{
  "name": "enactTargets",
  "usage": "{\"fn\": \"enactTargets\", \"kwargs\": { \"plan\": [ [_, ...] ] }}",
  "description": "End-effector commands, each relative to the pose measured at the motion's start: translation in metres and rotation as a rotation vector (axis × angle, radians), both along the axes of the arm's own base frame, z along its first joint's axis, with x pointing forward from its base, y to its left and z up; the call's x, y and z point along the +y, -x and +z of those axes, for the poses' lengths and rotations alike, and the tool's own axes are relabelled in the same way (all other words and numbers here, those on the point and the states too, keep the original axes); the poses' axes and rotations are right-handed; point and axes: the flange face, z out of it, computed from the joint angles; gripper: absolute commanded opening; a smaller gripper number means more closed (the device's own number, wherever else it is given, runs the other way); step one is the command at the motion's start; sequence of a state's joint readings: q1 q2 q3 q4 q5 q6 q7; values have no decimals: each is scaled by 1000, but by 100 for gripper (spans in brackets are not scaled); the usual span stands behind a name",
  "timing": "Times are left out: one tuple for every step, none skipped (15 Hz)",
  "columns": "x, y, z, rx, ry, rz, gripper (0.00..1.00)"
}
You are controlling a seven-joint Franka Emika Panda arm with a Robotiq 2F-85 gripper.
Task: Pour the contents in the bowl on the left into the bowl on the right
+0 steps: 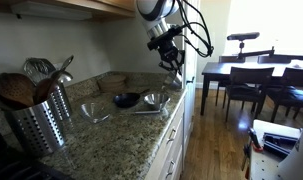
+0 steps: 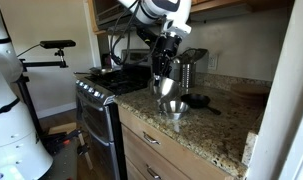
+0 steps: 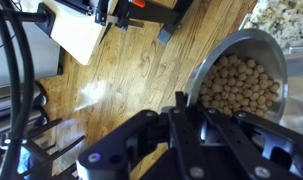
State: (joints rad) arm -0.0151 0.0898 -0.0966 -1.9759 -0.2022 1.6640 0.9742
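My gripper (image 3: 187,106) is shut on the rim of a metal bowl (image 3: 241,78) full of chickpeas. In both exterior views the gripper (image 1: 172,58) (image 2: 163,60) holds this bowl (image 2: 162,82) lifted and tilted above the granite counter (image 1: 111,140). Below it an empty metal bowl (image 2: 173,107) stands on the counter near the front edge; it also shows in an exterior view (image 1: 156,100). In the wrist view the wooden floor lies beneath the held bowl.
A clear glass bowl (image 1: 94,112) and a dark frying pan (image 1: 125,99) stand on the counter. A perforated metal utensil holder (image 1: 41,122) stands at one end. A stove (image 2: 99,82) adjoins the counter. A dining table with chairs (image 1: 253,78) stands beyond.
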Motion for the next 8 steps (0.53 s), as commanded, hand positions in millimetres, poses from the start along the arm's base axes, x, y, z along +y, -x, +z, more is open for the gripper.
{"fn": "enactTargets", "kwargs": {
  "plan": [
    [2, -9, 15, 19, 47, -13, 8],
    [3, -11, 16, 22, 50, -9, 8],
    [9, -15, 14, 30, 53, 3, 8],
    [12, -18, 13, 36, 54, 10, 8],
    [17, -21, 9, 51, 59, 21, 8],
    [20, -24, 6, 61, 62, 30, 8],
    [24, -28, 2, 75, 68, 38, 8],
    [26, -30, -2, 87, 71, 45, 8]
  ]
}}
